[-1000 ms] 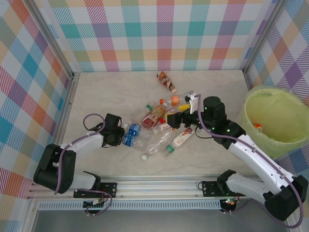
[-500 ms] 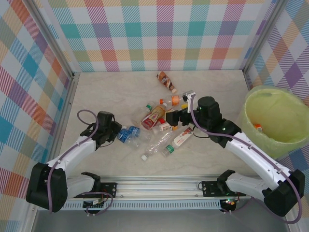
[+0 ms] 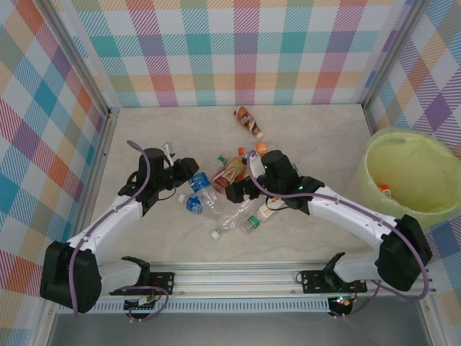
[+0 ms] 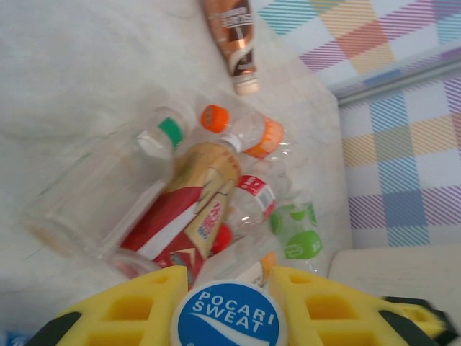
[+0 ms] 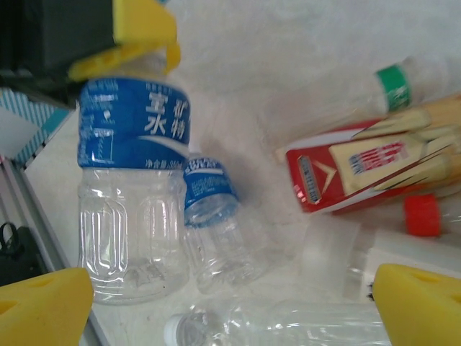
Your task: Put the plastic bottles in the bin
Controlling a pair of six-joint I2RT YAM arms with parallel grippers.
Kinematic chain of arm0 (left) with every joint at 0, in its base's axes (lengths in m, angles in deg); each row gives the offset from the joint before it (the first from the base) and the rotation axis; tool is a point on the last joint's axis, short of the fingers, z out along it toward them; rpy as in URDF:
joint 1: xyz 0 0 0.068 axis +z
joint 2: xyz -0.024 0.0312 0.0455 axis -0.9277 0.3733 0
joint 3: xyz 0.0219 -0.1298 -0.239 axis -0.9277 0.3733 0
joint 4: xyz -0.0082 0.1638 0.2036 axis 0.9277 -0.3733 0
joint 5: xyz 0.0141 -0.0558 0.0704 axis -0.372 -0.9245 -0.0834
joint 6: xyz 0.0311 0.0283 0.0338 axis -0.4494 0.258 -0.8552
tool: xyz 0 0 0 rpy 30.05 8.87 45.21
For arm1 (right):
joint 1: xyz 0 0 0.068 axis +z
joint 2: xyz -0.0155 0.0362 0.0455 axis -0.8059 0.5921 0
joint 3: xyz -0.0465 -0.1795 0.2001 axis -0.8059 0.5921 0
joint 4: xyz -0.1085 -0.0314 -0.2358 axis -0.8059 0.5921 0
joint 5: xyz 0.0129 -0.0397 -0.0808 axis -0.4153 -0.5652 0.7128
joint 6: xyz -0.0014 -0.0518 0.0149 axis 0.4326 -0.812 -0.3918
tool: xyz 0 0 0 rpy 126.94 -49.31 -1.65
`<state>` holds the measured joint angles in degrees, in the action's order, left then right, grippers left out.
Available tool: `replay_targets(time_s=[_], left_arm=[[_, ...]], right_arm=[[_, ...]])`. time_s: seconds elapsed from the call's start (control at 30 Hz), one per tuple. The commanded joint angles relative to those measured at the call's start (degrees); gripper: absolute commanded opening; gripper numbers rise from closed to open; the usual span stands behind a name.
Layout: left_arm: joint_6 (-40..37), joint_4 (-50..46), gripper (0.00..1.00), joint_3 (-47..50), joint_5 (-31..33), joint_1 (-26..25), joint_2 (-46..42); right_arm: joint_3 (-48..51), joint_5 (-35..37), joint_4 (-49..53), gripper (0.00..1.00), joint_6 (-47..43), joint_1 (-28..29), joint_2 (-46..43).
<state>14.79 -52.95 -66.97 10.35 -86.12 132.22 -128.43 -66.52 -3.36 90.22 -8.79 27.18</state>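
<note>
Glossy clear plastic bottles (image 5: 133, 216), matt pale plastic bin (image 3: 395, 210), smooth marbled table (image 3: 158, 137)

Pastel plaid walls (image 3: 245, 50) enclose a pale marbled tabletop (image 3: 162, 137), with an aluminium rail (image 3: 238, 277) along its near edge.

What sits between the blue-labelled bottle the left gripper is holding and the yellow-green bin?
Between the blue-labelled bottle in the left gripper and the bin lie the heap of other bottles and the right arm, its right gripper open beside that heap.
</note>
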Motion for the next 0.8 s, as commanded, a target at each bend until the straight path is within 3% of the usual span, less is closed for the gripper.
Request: replay_targets(time_s=[0.0,0.23,0.43,0.63,0.77], left_arm=[[-5.0,5.1,0.0,-3.3,-4.0,-2.0,0.6],[-6.7,7.8,0.0,-6.4,-4.7,-5.6,2.7],[-5.1,9.3,0.0,-7.0,-6.3,-6.0,4.3],[-3.9,10.8,0.0,-6.8,-6.7,-6.0,4.1],[-3.4,11.9,0.0,-6.8,-7.6,-6.0,4.3]], right_arm=[[-3.1,-4.3,-4.6,1.0,3.5,1.8,2.8],[-8.2,-2.7,-9.2,1.0,10.7,4.7,11.5],[-7.1,-4.7,-16.0,1.0,10.6,4.9,12.6],[-6.3,-4.3,-15.4,0.99,11.0,4.9,12.7],[-4.5,-4.0,-17.8,0.84,11.5,4.9,11.8]])
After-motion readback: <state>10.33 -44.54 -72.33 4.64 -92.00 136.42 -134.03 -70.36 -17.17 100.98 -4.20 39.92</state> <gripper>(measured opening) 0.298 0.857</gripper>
